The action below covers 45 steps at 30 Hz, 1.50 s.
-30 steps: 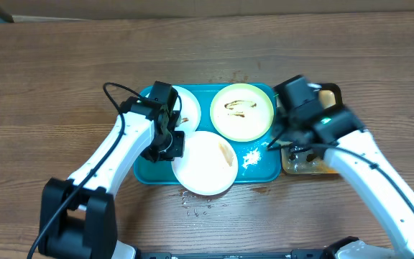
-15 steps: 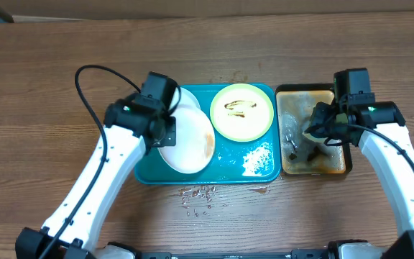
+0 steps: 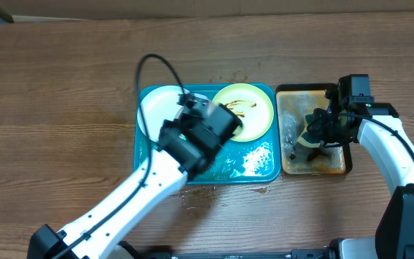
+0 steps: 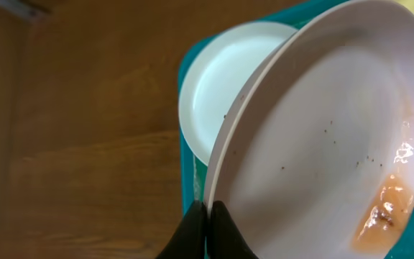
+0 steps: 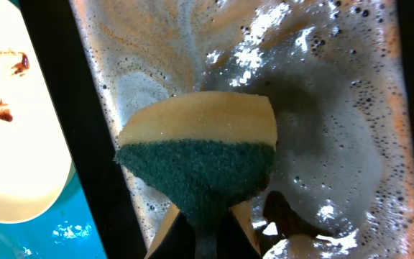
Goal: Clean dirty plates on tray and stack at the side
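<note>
Since 0.5 s ago, left pincer (image 4: 207,216) lifted and tilted its pinched, smeared white plate (image 4: 322,129) over the tray (image 3: 264,169). Over the black-rimmed tray (image 3: 293,108), right pincer (image 5: 205,234) grips the sponge (image 5: 200,158). Nothing stacked yet, I judge; all three remain to do.

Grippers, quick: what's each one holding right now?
Left gripper: shut on the rim of the smeared white plate.
Right gripper: shut on the sponge, over the brown-stained tray.

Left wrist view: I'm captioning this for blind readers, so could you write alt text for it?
The left gripper pinches the rim of a tilted white plate that carries an orange-brown sauce smear near its lower right edge. Behind it, a second white plate lies on the teal tray, with brown wooden table to the left.
</note>
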Tool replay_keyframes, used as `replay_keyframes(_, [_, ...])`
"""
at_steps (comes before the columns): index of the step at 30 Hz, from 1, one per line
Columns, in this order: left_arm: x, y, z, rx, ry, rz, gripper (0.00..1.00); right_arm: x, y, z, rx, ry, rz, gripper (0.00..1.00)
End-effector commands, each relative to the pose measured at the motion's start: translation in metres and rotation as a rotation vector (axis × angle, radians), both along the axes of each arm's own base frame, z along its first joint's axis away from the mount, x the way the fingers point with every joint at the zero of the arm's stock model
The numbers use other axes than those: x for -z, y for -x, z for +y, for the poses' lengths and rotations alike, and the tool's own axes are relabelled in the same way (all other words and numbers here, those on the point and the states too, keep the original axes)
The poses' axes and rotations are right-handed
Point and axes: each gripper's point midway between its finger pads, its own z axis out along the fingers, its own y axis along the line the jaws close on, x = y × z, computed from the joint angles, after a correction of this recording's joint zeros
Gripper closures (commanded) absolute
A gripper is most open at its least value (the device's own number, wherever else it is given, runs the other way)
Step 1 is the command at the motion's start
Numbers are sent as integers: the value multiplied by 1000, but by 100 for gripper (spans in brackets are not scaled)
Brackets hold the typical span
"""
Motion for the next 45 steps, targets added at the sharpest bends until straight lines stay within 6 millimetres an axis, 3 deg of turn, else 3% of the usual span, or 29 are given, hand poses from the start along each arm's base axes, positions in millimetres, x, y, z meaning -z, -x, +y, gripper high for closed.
replay_keyframes(1, [-41,-6,-4,-25,-89,-223,96,0,-1,3,-18,-22,-7,96])
replay_keyframes(10, [-46,-3,-28,35,-192,-299,96,1,-1,3,-18,-22,-7,96])
replay_keyframes(28, [-44,-3,-25,33,-206,-285,96,1,-1,3,-18,-22,-7,96])
replay_keyframes(35, [-32,-12,3,-51,-111,-188,96,1,-1,3,-18,-22,-6,97])
replay_keyframes(45, [-29,-33,75,-206,365,0,96,1,-1,3,-18,-22,-5,96])
